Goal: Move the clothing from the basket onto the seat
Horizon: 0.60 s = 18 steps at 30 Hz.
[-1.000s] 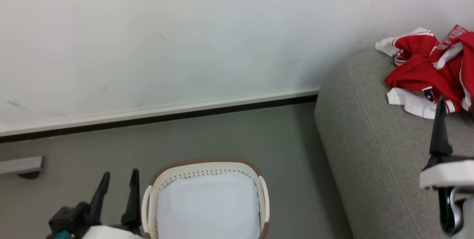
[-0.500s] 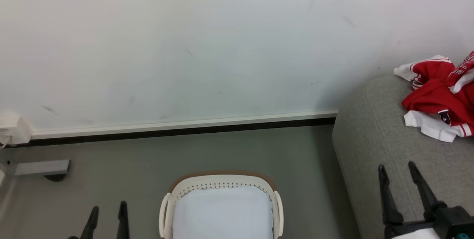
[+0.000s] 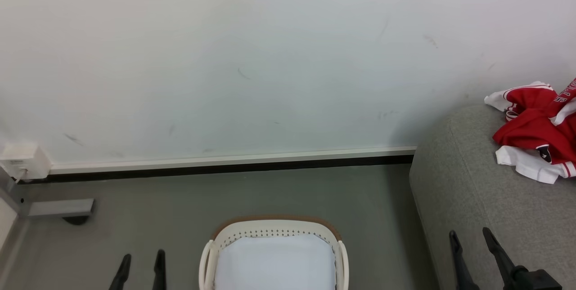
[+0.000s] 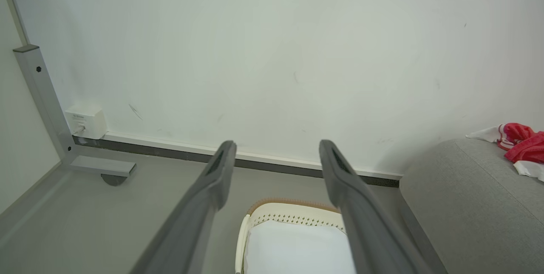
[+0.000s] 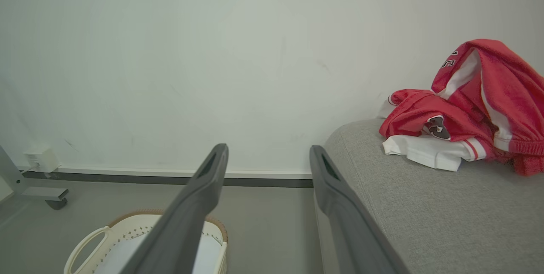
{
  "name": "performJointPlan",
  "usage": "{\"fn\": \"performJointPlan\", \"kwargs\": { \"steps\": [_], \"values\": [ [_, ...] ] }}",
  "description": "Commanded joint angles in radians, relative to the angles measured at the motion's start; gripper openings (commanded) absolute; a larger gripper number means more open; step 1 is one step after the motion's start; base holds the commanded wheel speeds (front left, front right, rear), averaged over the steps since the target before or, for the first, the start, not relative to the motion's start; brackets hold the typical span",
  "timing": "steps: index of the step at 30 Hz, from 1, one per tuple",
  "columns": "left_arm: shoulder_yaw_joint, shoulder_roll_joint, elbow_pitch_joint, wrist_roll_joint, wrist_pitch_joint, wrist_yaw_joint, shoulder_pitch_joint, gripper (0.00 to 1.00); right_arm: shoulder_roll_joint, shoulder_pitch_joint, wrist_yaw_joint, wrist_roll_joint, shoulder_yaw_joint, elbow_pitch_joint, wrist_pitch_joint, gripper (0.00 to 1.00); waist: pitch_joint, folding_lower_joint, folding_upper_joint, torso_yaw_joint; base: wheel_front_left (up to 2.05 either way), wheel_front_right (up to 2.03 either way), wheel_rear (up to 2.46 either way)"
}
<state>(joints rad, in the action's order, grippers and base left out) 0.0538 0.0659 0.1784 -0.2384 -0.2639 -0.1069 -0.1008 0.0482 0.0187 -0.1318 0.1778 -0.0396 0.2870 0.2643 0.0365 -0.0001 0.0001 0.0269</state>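
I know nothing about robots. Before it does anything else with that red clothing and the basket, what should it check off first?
1. Clothing on the seat: ok, a crumpled heap lying on top.
2. Basket emptied: ok where visible, white lining bare; its near end is cut off.
3. Left jaws free: ok, open, holding nothing.
4. Right jaws free: ok, open, apart from the clothing.
5. Whole heap resting on the seat: cannot tell, its right side runs out of frame.

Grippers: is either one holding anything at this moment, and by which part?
Nothing is held. The left gripper and right gripper are both open and empty; the clothing lies on the seat, apart from both.
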Motion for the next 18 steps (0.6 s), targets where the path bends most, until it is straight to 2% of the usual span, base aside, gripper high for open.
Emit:
{"fn": "performJointPlan", "kwargs": {
  "steps": [1,18],
  "values": [
    [0.004,-0.003,-0.005,0.018,-0.001,-0.006,-0.007,1.00,0.004,-0.004,0.002,0.002,0.002,0.018,0.000,1.00,0.000,0.0001,-0.0001,0.002,0.00,0.00,0.00],
    [0.025,-0.008,0.066,0.046,-0.001,-0.023,0.036,1.00,0.004,0.079,0.002,-0.018,-0.027,0.107,0.000,1.00,0.002,0.0001,-0.0001,0.002,0.00,0.00,0.00]
  ]
}}
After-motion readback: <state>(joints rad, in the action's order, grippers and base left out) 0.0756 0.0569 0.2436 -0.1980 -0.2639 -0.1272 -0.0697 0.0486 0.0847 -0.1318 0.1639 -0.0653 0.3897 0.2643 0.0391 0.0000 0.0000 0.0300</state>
